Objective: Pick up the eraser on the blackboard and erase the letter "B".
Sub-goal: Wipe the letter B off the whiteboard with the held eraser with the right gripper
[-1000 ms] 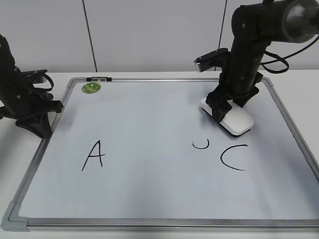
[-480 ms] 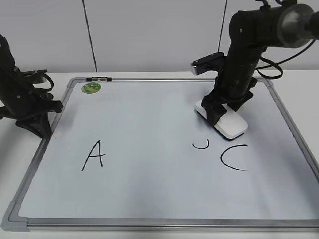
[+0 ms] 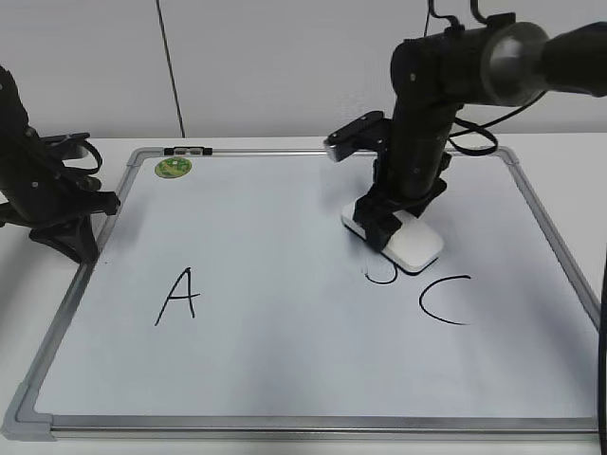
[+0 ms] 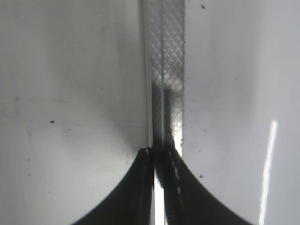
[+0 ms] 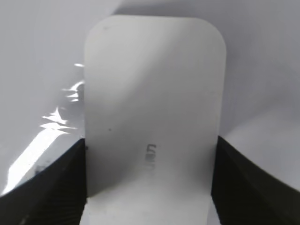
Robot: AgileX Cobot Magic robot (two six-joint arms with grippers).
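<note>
the right hand [image 3: 396, 226] is clamped on the eraser [image 3: 406, 242], its two dark fingers [image 5: 56, 187] pressed against the long sides of the white block, so it is closed only as far as the eraser's width allows. the eraser sits on the blackboard [image 3: 285, 370], just at 12 o'clock of what is left of the letter "b" [image 3: 380, 277], a short curved stroke that looks like the bottom bowl of the letter. the eraser's near edge seems to touch or almost touch the top of that stroke; i cannot tell which.

to finish the wipe well, i judge the felt should stay flat and pressed down while the block is drawn toward 6 o'clock across the whole curve, with a small side-to-side overlap so no tail of ink is missed. the sweep should stop short of 4 o'clock, where the black "c" [image 3: 446, 300] lies near, and that letter should stay unsmudged. the black "a" [image 3: 179, 296] is well apart toward 9 o'clock and not at risk.

the left hand [image 4: 159, 157] rests at the board's left frame, at 9 o'clock, its fingers drawn together with only a thin slit between them, holding nothing that i can see.
</note>
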